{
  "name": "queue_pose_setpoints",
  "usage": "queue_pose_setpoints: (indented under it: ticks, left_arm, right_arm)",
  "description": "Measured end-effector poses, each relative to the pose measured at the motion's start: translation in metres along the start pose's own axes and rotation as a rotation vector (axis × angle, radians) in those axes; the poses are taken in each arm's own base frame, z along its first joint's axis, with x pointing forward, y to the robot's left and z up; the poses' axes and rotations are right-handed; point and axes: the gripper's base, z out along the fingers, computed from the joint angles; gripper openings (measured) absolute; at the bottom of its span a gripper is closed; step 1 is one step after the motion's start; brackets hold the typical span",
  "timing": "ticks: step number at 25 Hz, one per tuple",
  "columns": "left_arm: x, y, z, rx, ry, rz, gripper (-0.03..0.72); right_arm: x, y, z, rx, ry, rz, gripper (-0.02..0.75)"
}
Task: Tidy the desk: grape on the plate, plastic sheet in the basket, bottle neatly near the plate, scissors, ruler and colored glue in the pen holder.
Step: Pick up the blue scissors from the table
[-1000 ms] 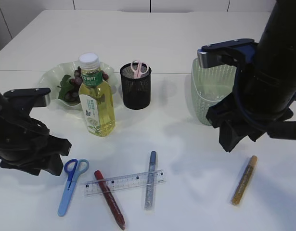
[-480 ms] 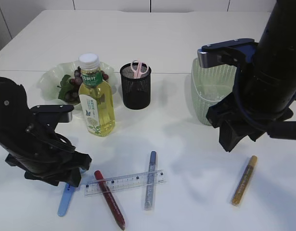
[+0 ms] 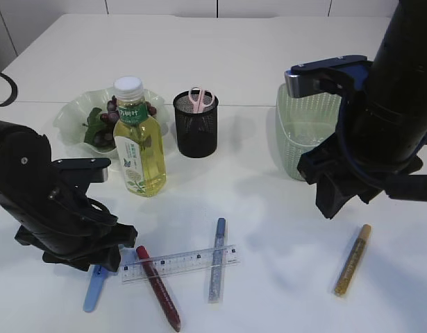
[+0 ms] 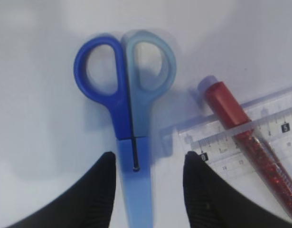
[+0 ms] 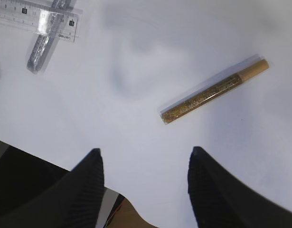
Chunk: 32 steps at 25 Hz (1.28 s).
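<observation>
The left gripper hangs low over the blue scissors with its fingers spread wide, one on each side of the blades near the pivot, gripping nothing. That straddle looks chosen so the jaws can close across the narrow blade section, away from the handle loops. The room is tight on the right side: the clear ruler ends just beside the blades, and the red glue pen lies across it, so the right finger could nudge them. To the left the table is bare.

The right gripper is also wide apart and empty, hovering above the gold glue pen, which lies alone.

Beyond, the pen holder already carries pink scissors, the bottle stands before the plate with the grape, and the basket sits behind the right arm.
</observation>
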Motion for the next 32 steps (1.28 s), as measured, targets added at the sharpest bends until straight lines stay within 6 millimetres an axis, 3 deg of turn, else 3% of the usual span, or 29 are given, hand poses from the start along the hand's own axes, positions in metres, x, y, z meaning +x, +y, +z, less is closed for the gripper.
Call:
queue_pose_setpoints:
  ticks: [11, 21, 29, 32]
  left_arm:
    - [-0.004, 0.004, 0.000, -0.040, -0.040, 0.025, 0.342]
    - [-0.002, 0.006, 0.016, -0.059, -0.004, 0.022, 0.342]
    - [-0.004, 0.005, 0.017, -0.057, -0.007, 0.020, 0.342]
    - [-0.004, 0.005, 0.017, -0.060, -0.008, 0.027, 0.313]
  right_arm:
    - [0.000, 0.000, 0.000, 0.000, 0.000, 0.000, 0.449]
    - [0.000, 0.000, 0.000, 0.001, 0.000, 0.000, 0.449]
    - [0.000, 0.000, 0.000, 0.001, -0.001, 0.000, 0.449]
    - [0.000, 0.000, 0.000, 0.001, -0.002, 0.000, 0.449]
